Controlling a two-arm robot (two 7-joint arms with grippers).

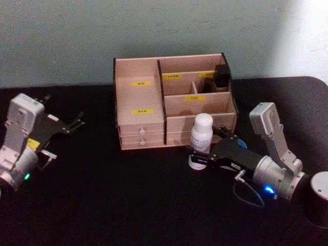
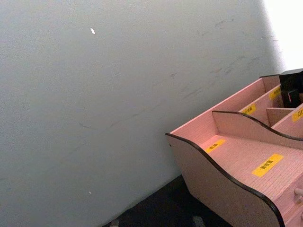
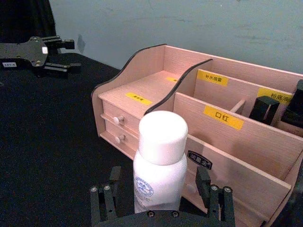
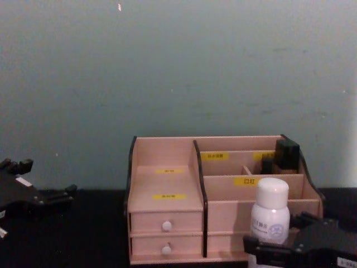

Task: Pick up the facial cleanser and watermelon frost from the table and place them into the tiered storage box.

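The right hand (image 1: 197, 160) is held low over the table (image 1: 128, 200), its fingers spread wide on either side of the middle of the facial cleanser (image 1: 201, 133) with a gap showing on both sides, so the step in hand looks like closing the grasp. To do it well, the hand should centre on the bottle so both fingers meet it together. One finger arriving first would likely push the upright bottle over or shove it against the front of the tiered storage box (image 1: 138, 97), which stands just behind it. A grip too low on a tall bottle may let it tilt, so this hold around the middle seems safer. The lift then has to clear the box's front wall before moving over an open compartment. The cleanser is a white bottle with a broad rounded cap, slightly narrower than the body, and a small round blue emblem on its side. It stands upright just in front of the box's right half. The left hand (image 1: 76, 122) rests well apart at the table's left, its fingers spread and holding nothing.
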